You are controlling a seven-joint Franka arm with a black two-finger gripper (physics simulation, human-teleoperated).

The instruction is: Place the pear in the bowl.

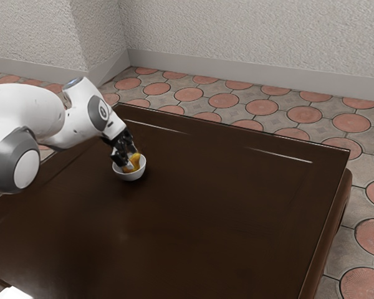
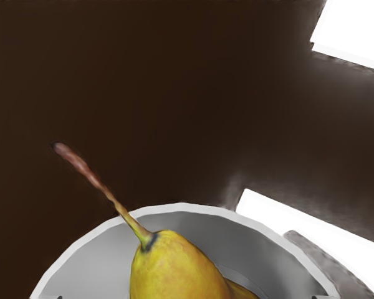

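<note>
Apparently, the pear was at least partly inside the white bowl on your dark table, its stem slanting up. Your gripper was down at the bowl, but you couldn't tell whether it was gripping the fruit.

Exterior view: beside the white jointed arm, well back, looking down across the dark-brown rectangular table.
Wrist view: on the arm's hand, close, facing down.
Shared: round white bowl, yellow stemmed pear, some table.
</note>
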